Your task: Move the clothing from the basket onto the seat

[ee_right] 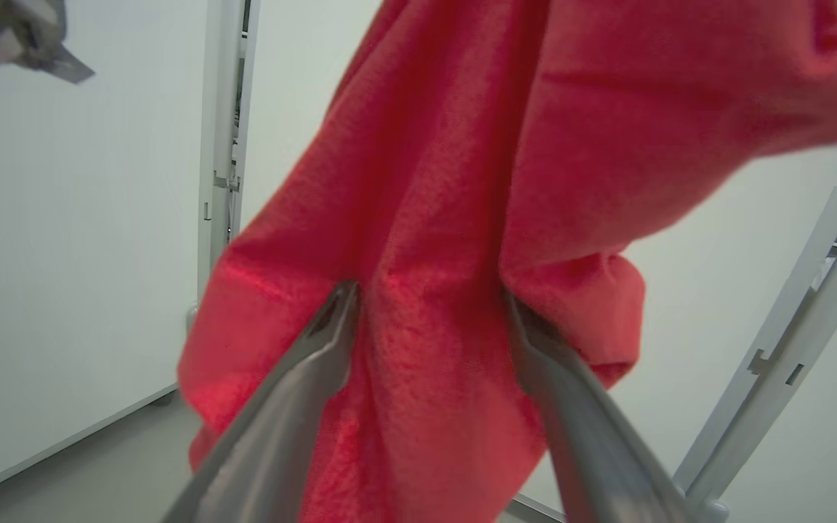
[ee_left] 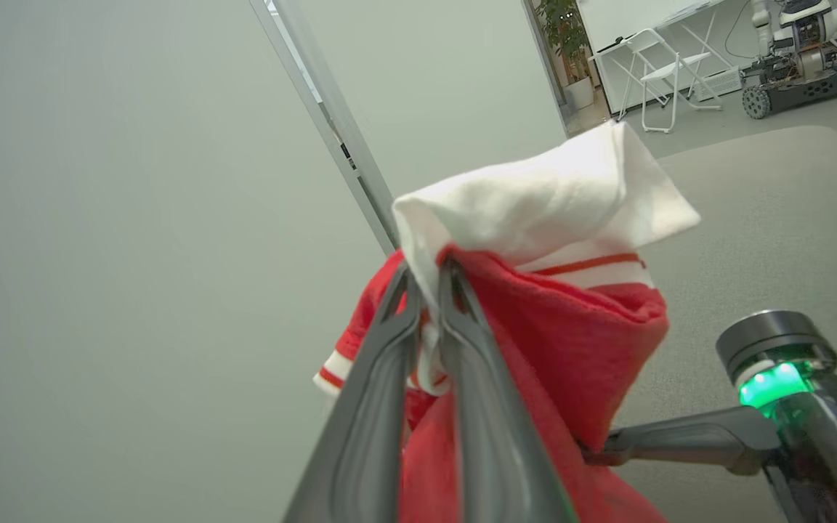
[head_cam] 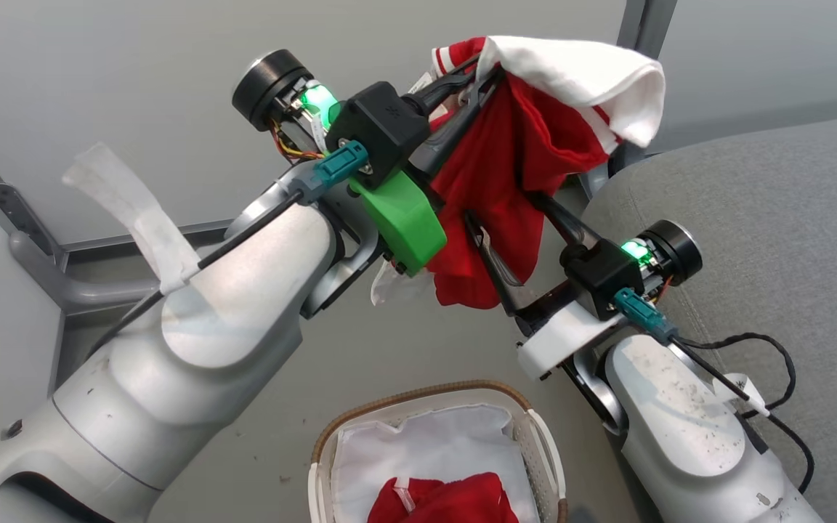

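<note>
A red garment with white panels and thin stripes (head_cam: pixel 527 138) hangs in the air above the floor, left of the seat (head_cam: pixel 774 218). My left gripper (head_cam: pixel 487 73) is shut on its top edge, and the left wrist view shows the fingers (ee_left: pixel 427 272) pinching a white fold. My right gripper (head_cam: pixel 502 205) stands open lower down, with the hanging red cloth (ee_right: pixel 433 218) between its wide-spread fingers (ee_right: pixel 317 341). The cream basket (head_cam: pixel 418 396) stands on the floor below, holding a white liner (head_cam: pixel 426 443) and a plain red garment (head_cam: pixel 447 501).
A grey partition wall with a metal frame post (head_cam: pixel 640 29) stands behind the arms. A black cable (head_cam: pixel 774 349) loops off my right forearm over the seat. The left wrist view shows a white folding chair (ee_left: pixel 669 73) and another robot (ee_left: pixel 803 58) far off.
</note>
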Tool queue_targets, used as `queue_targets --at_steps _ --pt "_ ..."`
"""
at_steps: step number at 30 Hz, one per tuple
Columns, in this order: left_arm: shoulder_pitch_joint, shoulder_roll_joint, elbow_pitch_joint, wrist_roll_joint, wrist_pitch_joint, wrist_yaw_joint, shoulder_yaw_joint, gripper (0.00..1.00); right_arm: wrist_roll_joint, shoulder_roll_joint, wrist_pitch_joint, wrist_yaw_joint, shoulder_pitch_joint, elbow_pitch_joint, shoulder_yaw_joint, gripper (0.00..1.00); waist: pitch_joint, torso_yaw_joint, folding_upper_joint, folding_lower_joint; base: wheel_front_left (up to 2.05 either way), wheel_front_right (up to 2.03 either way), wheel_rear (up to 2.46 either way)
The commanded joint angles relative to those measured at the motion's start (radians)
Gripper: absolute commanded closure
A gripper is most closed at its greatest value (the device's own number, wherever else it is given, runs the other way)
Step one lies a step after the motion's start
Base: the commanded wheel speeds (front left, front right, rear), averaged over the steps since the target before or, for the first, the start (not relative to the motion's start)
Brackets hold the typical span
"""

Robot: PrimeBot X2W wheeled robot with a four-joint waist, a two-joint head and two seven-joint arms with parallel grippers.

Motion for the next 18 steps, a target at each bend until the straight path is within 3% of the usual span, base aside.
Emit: queue_targets --at_steps 1,3,4,5,6,7,18 --pt "0.017 -0.005 -0.013 -0.01 0.005 -0.004 -0.003 1.0 0.003 -0.004 -0.005 -0.001 -0.021 0.026 0.012 0.0 -0.002 0.002 0.0049 0.0001 0.0 0.0 0.0" --pt "0.02 -0.009 -0.026 -0.015 0.011 -0.005 -0.009 1.0 0.019 -0.004 -0.005 -0.001 -0.042 0.059 0.027 0.0 -0.004 0.003 0.0049 0.0001 0.0 0.0 0.0" --pt "0.021 -0.01 -0.032 -0.017 0.015 -0.004 -0.011 1.0 0.028 -0.004 -0.005 -0.001 -0.051 0.074 0.034 0.06 -0.005 0.004 0.0049 0.0001 0.0 0.0 0.0" --pt "0.022 -0.009 -0.038 -0.018 0.019 -0.003 -0.012 1.0 0.038 -0.004 -0.005 -0.001 -0.062 0.091 0.04 0.51 -0.005 0.005 0.0049 0.0001 0.0 0.0 0.0" --pt "0.024 -0.009 -0.043 -0.019 0.019 -0.002 -0.013 1.0 0.044 -0.004 -0.005 -0.001 -0.071 0.102 0.046 0.69 -0.006 0.006 0.0049 0.0001 0.0 0.0 0.0" --pt "0.025 -0.007 -0.047 -0.022 0.022 -0.001 -0.013 1.0 0.051 -0.003 -0.005 -0.001 -0.083 0.11 0.053 1.0 -0.006 0.006 0.0049 0.0001 0.0 0.0 0.0" --pt "0.076 0.042 -0.002 -0.065 0.021 0.024 0.011 1.0 0.065 -0.004 -0.005 -0.001 -0.109 0.129 0.065 1.0 0.002 0.004 0.0049 0.0001 0.0 0.0 0.0"
